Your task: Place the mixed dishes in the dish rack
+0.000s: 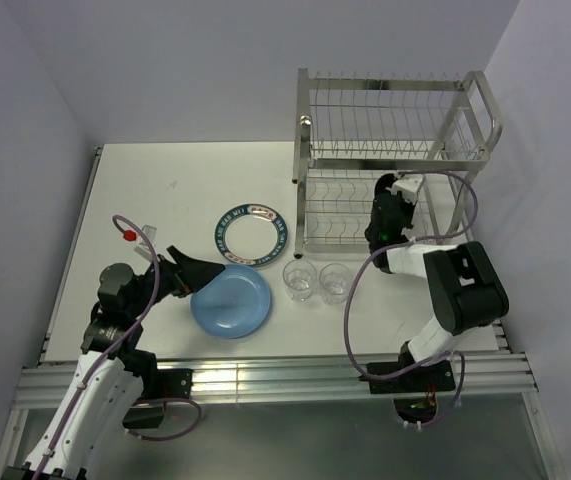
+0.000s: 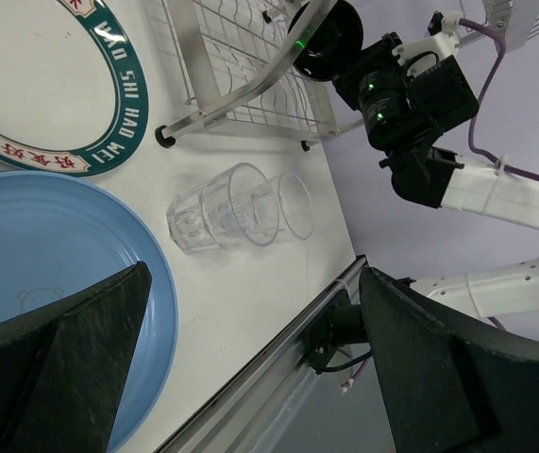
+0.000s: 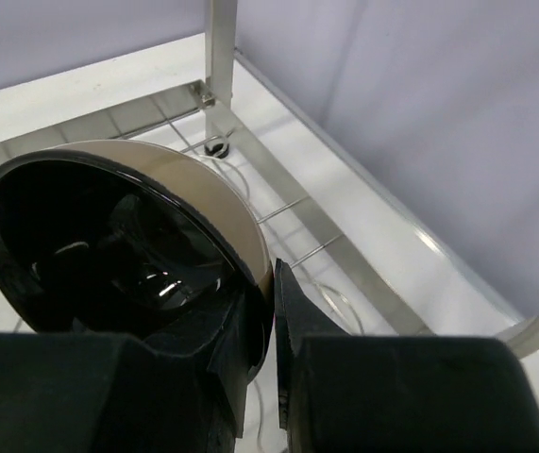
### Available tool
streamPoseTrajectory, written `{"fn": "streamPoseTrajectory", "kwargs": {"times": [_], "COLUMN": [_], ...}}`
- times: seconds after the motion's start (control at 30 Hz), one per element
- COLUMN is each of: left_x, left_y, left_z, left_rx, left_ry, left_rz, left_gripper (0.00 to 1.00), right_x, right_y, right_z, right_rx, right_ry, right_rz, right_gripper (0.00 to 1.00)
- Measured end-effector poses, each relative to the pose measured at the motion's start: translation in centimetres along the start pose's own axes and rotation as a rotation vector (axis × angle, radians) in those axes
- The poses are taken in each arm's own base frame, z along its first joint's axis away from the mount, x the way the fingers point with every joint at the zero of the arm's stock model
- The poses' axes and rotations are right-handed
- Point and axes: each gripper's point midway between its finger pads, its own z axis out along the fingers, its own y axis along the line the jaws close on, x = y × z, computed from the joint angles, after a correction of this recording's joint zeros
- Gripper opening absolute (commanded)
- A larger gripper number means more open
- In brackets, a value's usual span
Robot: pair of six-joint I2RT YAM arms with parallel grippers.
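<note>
My right gripper (image 3: 274,283) is shut on the rim of the small black bowl (image 3: 109,245), holding it on edge inside the lower tier of the silver wire dish rack (image 1: 390,150). The left wrist view shows the bowl (image 2: 337,33) just behind the rack's front frame (image 2: 222,57). Over the left edge of the light-blue plate (image 1: 233,304) my left gripper (image 1: 197,268) stands open, holding nothing. The white plate with the teal lettered rim (image 1: 253,232) lies behind the blue one. Two clear glasses (image 1: 299,281) (image 1: 334,283) stand side by side in front of the rack.
The rack fills the table's back right corner, close to the right wall. A metal rail (image 1: 265,372) runs along the table's near edge. Cables loop from both arms. My right arm (image 1: 460,290) reaches over the table's right side toward the rack.
</note>
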Motion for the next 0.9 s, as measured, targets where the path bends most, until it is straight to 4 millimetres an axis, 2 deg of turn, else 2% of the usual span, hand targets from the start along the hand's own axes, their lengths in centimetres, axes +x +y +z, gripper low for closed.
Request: {"fn": "streamPoseTrajectory", "kwargs": {"times": [0.2, 0.57, 0.77, 0.9], "left_x": [0.0, 0.7, 0.8, 1.4], "left_y": [-0.3, -0.2, -0.8, -0.4], "left_z": [-0.2, -0.4, -0.6, -0.6], "left_rx": [0.012, 0.026, 0.046, 0.047], "left_ry": [-0.005, -0.008, -0.015, -0.004], "left_rz": [0.009, 0.012, 0.027, 0.021], "left_gripper": [0.99, 0.99, 0.99, 0.99], "right_x": [0.8, -0.3, -0.9, -1.3], "right_y": [1.4, 5.6, 5.3, 5.3], "right_z": [1.1, 0.8, 0.7, 0.9], "right_rx": [0.053, 0.166, 0.226, 0.266], "right_ry": [-0.032, -0.103, -0.085, -0.062], "right_rz": [-0.166, -0.478, -0.581, -0.619], "right_gripper": [0.0, 0.0, 0.0, 0.0]}}
